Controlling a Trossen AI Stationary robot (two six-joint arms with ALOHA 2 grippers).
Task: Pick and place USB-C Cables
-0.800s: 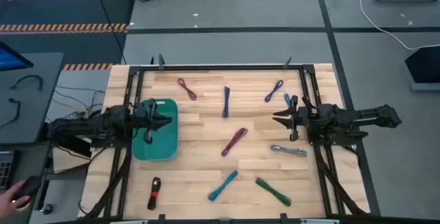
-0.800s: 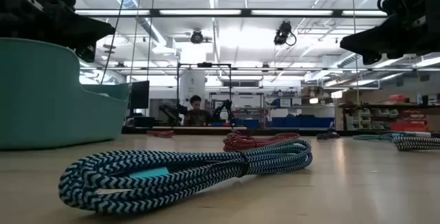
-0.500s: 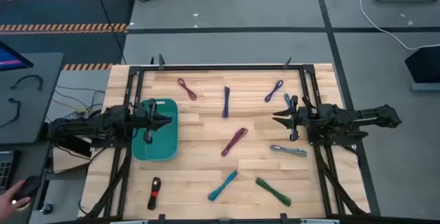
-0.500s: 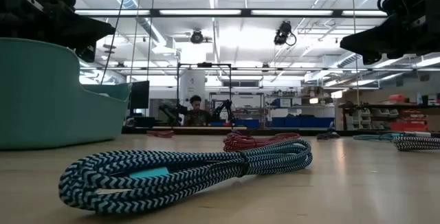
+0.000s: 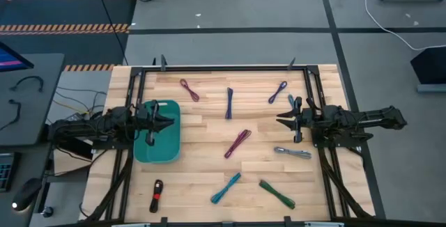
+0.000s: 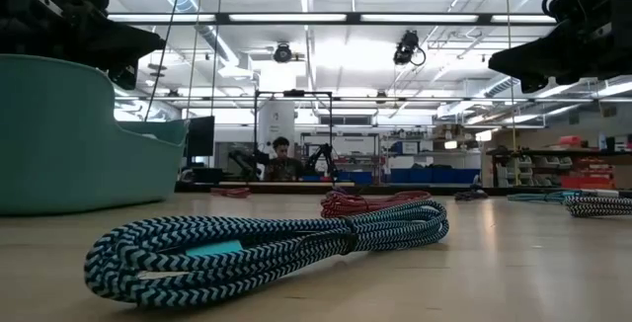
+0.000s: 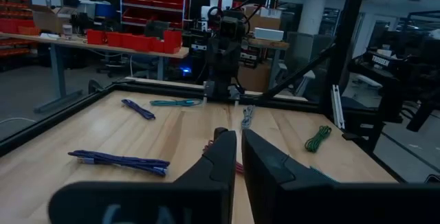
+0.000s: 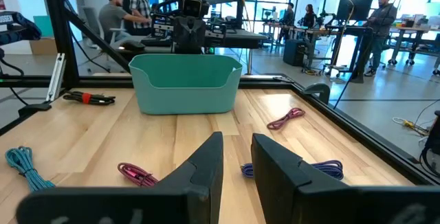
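Observation:
Several short coiled cables lie flat and apart on the wooden table: purple, blue, violet, magenta, grey, teal, green and red-black. My left gripper hovers shut above the teal tray, holding nothing. My right gripper hovers near the table's right side, between the violet and grey cables, its fingers nearly together and holding nothing. Both hang well above the table in the low view.
A black metal frame runs along the table's edges. The tray stands at the table's left side. The red-black cable lies closest to the near edge. People sit and stand at benches beyond the table.

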